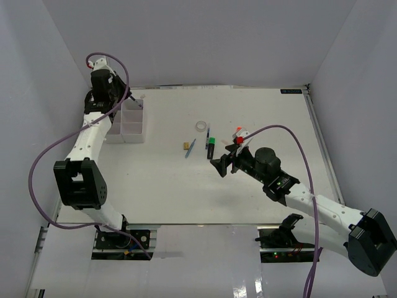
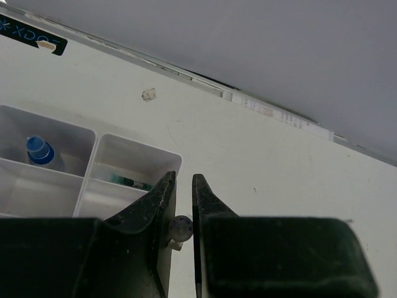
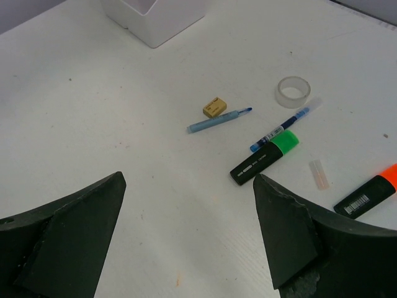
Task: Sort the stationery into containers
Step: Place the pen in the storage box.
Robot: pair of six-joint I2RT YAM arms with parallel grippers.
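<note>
Stationery: sorted in part only. Housed in the organiser tray (image 2: 93,162), at the far left of the counter (image 3: 80,105): blue-capped glue bottle (image 2: 39,151) in one compartment, dark item with green on it (image 2: 130,181) in the compartment beside; too little shown to name the latter. Remaining compartments mostly out of view, contents not told. Not yet sorted, loose at mid-counter and well apart from the tray: tape ring (image 3: 293,91); tan block (image 3: 214,107), just beside a blue pen (image 3: 219,120); second blue pen (image 3: 286,122), its tip just beside the green-capped highlighter (image 3: 265,158); small pale stick (image 3: 317,173); orange-capped highlighter (image 3: 366,195). Left tool (image 2: 183,177): pressed together above the tray's edge, a slim item pinched; its small round pale end low between the jaws, not identifiable. Right tool (image 3: 189,180): spread wide, empty, hovers near the loose group, green-capped highlighter nearest. Judged progress: early, roughly a quarter done, eight pieces left to place. Likely next: a release of the held item into the tray by the left tool.
</note>
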